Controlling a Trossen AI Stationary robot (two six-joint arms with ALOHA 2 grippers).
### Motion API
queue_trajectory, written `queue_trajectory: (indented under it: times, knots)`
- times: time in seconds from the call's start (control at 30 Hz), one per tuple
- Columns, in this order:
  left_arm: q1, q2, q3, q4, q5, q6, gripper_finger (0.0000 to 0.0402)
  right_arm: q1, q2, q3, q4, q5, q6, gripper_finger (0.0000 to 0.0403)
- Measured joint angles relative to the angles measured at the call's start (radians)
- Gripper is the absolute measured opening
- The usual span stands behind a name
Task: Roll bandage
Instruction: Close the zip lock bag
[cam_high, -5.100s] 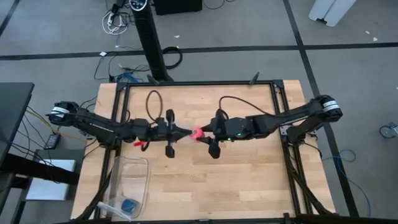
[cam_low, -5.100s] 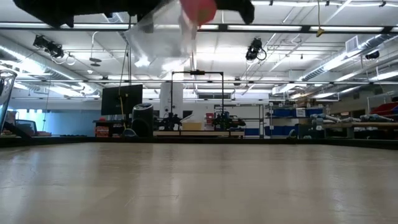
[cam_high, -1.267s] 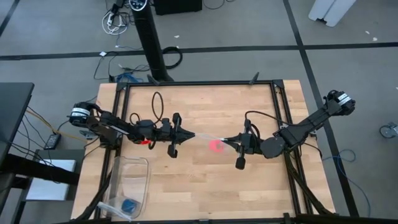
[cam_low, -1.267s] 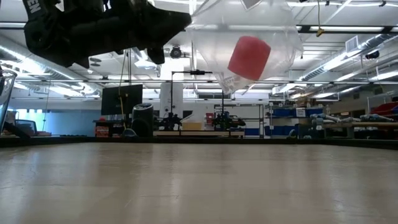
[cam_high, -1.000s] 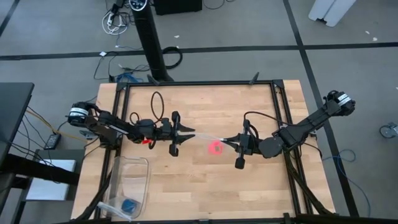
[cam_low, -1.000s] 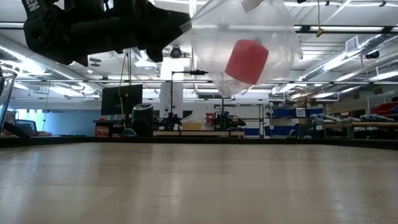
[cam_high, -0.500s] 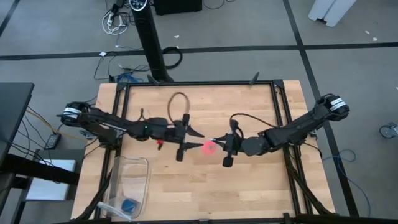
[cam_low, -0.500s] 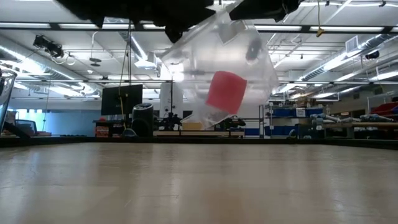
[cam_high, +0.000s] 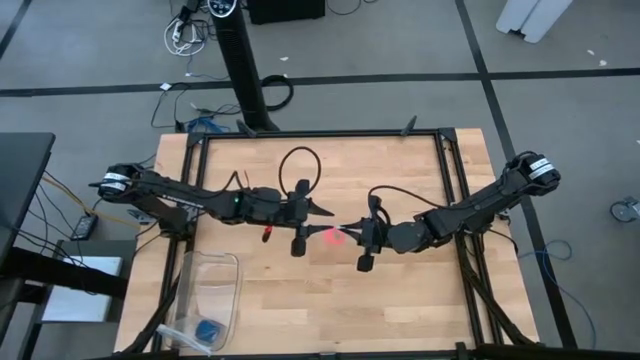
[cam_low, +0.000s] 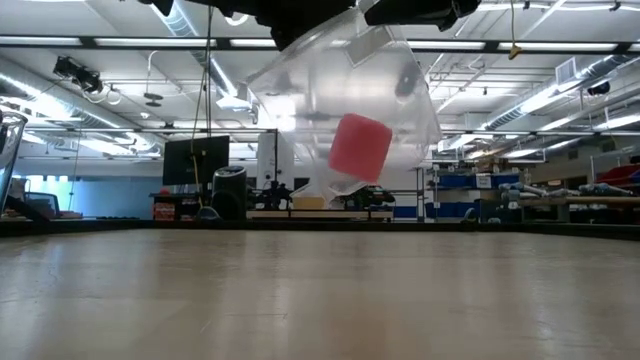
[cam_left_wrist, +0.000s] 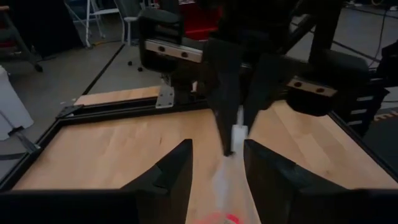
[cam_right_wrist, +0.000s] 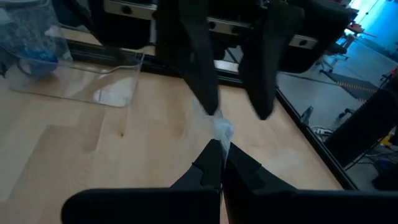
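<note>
The bandage (cam_low: 358, 147) is a pink-red roll lying inside a clear plastic bag (cam_low: 390, 80). The bag hangs above the middle of the table, and the roll (cam_high: 333, 236) shows between the two arms in the high view. My right gripper (cam_right_wrist: 221, 152) is shut on the bag's upper edge. My left gripper (cam_left_wrist: 216, 163) faces it from the table's left and is open. Its fingers stand on either side of the bag's upper edge (cam_left_wrist: 236, 132); whether they touch it I cannot tell. My right gripper pinches the bag's upper edge (cam_right_wrist: 222, 132) between its two fingers. The fingers come nearly level from the table's right. The bag hangs tilted below them, clear of the table, with the roll resting low inside it.
A clear plastic container (cam_high: 210, 290) with a small blue object (cam_high: 208, 330) stands at the table's near left. A dark metal frame (cam_high: 320, 135) runs around the wooden tabletop. Cables loop above both wrists.
Both grippers have closed in on each other over the table's middle, the left going right and up, the right going left. The bag, stretched between them before, now hangs tilted, and the roll sits lower and farther left in the low view.
</note>
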Motion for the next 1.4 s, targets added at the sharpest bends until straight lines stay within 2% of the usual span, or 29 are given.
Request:
queue_trajectory:
  times: [0.2,0.67,1.17,1.4]
  knots:
    - [-0.008,0.019,0.0,0.024,0.004,0.004,0.0128,-0.001,0.0,0.0,0.01,0.0,-0.012,0.0]
    - [-0.021,0.048,0.0,0.085,-0.026,0.027,0.012,-0.002,0.0,0.0,0.016,-0.007,-0.018,0.0]
    - [-0.021,0.066,0.001,0.116,-0.01,0.049,0.0022,-0.001,0.0,0.0,0.025,-0.006,-0.027,0.0]
    - [-0.021,0.064,0.005,0.075,-0.026,0.053,0.0019,0.003,-0.003,0.0,0.021,0.0,-0.027,0.0]
